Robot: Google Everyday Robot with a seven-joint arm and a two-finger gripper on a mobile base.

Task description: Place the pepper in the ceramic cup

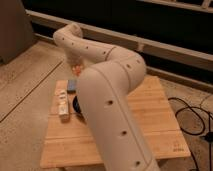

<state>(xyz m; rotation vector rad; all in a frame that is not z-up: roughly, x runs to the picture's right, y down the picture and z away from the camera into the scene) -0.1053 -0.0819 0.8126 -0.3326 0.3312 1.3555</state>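
My arm reaches from the bottom of the camera view over the wooden table (150, 125) and bends back toward its far left corner. The gripper (76, 65) hangs under the wrist there, mostly hidden by the arm. A small orange-red bit, the pepper (78, 66), shows at its tip, above the table's far left edge, and the gripper looks shut on it. The ceramic cup is hidden from this view.
A small blue object (71, 85) lies near the table's left edge. A white bar-shaped packet (62, 104) lies in front of it. The rim of a dark bowl (77, 106) peeks out beside my arm. Black cables (192, 112) lie on the floor at right.
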